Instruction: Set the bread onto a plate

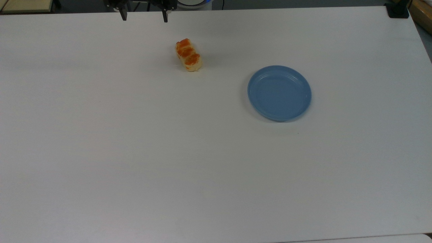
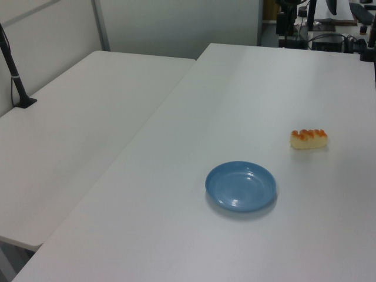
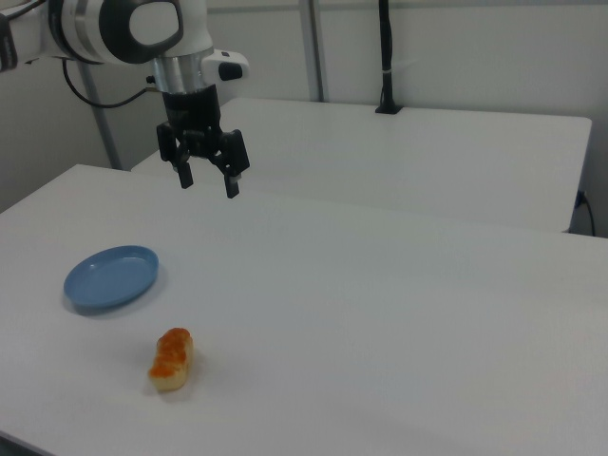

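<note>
The bread (image 1: pixel 188 55), a pale-yellow bun with three orange-brown lumps, lies on the white table (image 1: pixel 135 152), also seen as the bread (image 2: pixel 309 138) and the bread (image 3: pixel 172 359). The blue plate (image 1: pixel 279 93) sits empty to the top view's right of it, apart from it; it shows too as the plate (image 2: pixel 241 185) and the plate (image 3: pixel 111 276). My gripper (image 3: pixel 207 180) hangs open high above the table with nothing between its fingers. In the top view the gripper (image 1: pixel 144 17) sits at the upper edge, up and left of the bread.
A second white table (image 2: pixel 76 141) adjoins this one along the left view's left. A black post (image 3: pixel 384 57) stands on it. Dark equipment (image 2: pixel 299 23) sits past the left view's far table edge. A black clamp (image 1: pixel 397 10) sits at the top view's upper right corner.
</note>
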Available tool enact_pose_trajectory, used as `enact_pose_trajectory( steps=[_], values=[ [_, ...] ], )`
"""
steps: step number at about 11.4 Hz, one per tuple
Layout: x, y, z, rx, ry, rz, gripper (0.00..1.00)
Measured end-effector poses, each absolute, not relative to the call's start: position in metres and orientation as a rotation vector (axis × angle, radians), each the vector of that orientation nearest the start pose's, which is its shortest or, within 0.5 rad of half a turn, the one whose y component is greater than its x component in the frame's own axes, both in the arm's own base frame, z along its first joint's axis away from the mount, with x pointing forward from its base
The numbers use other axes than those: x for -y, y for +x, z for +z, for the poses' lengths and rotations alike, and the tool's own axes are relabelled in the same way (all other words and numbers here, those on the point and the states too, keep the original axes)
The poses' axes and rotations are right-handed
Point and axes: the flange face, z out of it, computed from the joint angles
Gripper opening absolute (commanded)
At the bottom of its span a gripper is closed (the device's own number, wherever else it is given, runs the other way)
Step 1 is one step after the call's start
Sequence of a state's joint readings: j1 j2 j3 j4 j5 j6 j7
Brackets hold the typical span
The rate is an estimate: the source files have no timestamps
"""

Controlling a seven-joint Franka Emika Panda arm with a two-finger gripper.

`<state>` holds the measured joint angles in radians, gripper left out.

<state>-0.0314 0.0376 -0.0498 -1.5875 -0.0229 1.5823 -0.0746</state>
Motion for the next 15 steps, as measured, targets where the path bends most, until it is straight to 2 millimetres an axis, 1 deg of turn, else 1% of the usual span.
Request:
enact_pose_trajectory(
  steps=[2,3,5,7,8,10,11,14,15],
  values=[
    [0.035,0.560,0.595,0.026,-3.161,0.079,1.00],
    [0.029,0.553,0.593,0.044,-3.159,0.093,1.00],
    [0.015,0.533,0.586,0.130,-3.151,0.131,1.00],
    [0.003,0.513,0.569,0.247,-3.135,0.149,1.00],
    [-0.002,0.504,0.554,0.287,-3.128,0.143,1.00],
    [-0.005,0.489,0.519,0.366,-3.129,0.158,1.00],
    [-0.004,0.484,0.500,0.406,-3.141,0.159,1.00],
    [0.000,0.470,0.433,0.484,-3.178,0.178,1.00],
    [0.000,0.465,0.419,0.494,-3.180,0.188,1.00]
  ],
)
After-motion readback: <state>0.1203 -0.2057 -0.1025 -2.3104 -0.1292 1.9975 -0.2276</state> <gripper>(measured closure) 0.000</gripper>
